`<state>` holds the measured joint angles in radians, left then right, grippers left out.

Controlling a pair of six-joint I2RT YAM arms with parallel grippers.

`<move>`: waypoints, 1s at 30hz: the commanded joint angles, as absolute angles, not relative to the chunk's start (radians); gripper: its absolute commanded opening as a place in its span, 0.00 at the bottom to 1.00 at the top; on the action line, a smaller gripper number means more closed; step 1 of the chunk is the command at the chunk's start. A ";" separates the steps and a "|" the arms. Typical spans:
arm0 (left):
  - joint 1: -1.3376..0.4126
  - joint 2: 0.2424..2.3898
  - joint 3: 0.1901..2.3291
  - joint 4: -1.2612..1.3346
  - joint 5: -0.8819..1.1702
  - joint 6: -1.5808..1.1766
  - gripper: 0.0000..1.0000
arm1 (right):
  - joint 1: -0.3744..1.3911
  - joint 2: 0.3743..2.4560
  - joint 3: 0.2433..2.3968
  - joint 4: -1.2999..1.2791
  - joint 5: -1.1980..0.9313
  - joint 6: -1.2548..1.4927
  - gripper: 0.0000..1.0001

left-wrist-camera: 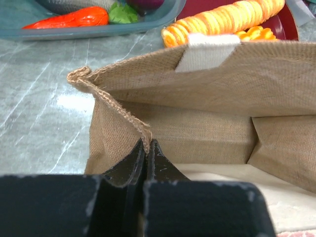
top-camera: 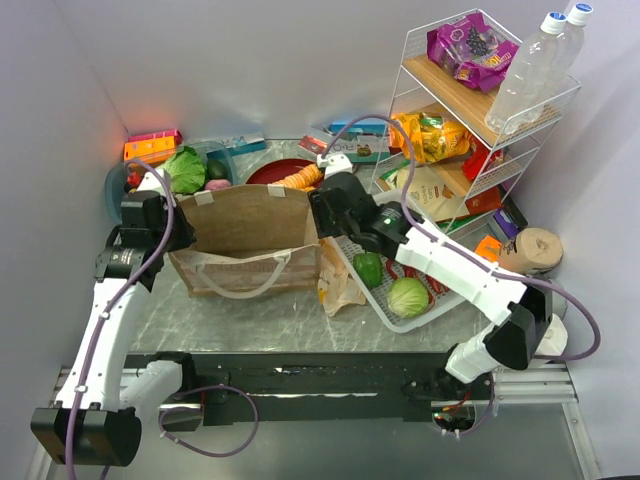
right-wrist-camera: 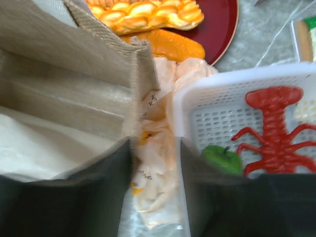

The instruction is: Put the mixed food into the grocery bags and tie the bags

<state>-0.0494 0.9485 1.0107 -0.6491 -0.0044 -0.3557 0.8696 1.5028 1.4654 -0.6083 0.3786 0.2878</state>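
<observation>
Left wrist: fingers point(left-wrist-camera: 129, 170) pinch brown bag point(left-wrist-camera: 207, 131) rim.

A brown bag point(top-camera: 255, 235) stands open mid-table point(top-camera: 300, 325), with the left gripper point(top-camera: 183, 228) at its left edge and the right gripper point(top-camera: 320, 213) at its right edge. Just right of the bag lies a crumpled plastic bag point(top-camera: 338, 288). Beside that is a white basket point(top-camera: 398, 324) holding a pepper point(top-camera: 368, 268) and a cabbage point(top-camera: 408, 296). Bottles point(top-camera: 535, 65) and a purple packet point(top-camera: 470, 45) lie on the wire rack point(top-camera: 445, 82). Lettuce point(top-camera: 185, 170) sits at the back left.
</observation>
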 commanded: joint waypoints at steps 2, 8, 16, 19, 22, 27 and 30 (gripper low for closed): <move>-0.052 0.922 0.959 -0.514 0.029 -0.325 0.01 | 0.850 1.335 1.549 -0.672 0.379 0.186 0.72; -0.052 0.873 0.862 -0.407 0.011 -0.313 0.01 | 0.692 1.192 1.735 -0.749 0.430 0.143 0.85; -0.054 0.841 0.796 -0.356 0.020 -0.301 0.01 | 0.414 1.170 1.905 -0.710 0.482 0.055 0.90; -0.061 0.842 0.793 -0.345 0.051 -0.304 0.01 | 0.316 1.244 2.031 -0.764 0.459 0.038 0.91; -0.074 0.845 0.792 -0.345 0.055 -0.302 0.01 | 0.207 1.285 2.077 -0.762 0.384 0.025 0.91; -0.084 0.854 0.788 -0.341 0.066 -0.304 0.01 | 0.052 1.373 2.157 -0.779 0.213 0.034 0.91; -0.084 0.856 0.788 -0.341 0.066 -0.305 0.01 | 0.009 1.403 2.180 -0.764 0.178 0.026 0.91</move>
<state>-0.0734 0.8482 0.8005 -0.3637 0.0227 -0.3077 0.0536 1.3773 2.1269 -0.7559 0.2825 0.0441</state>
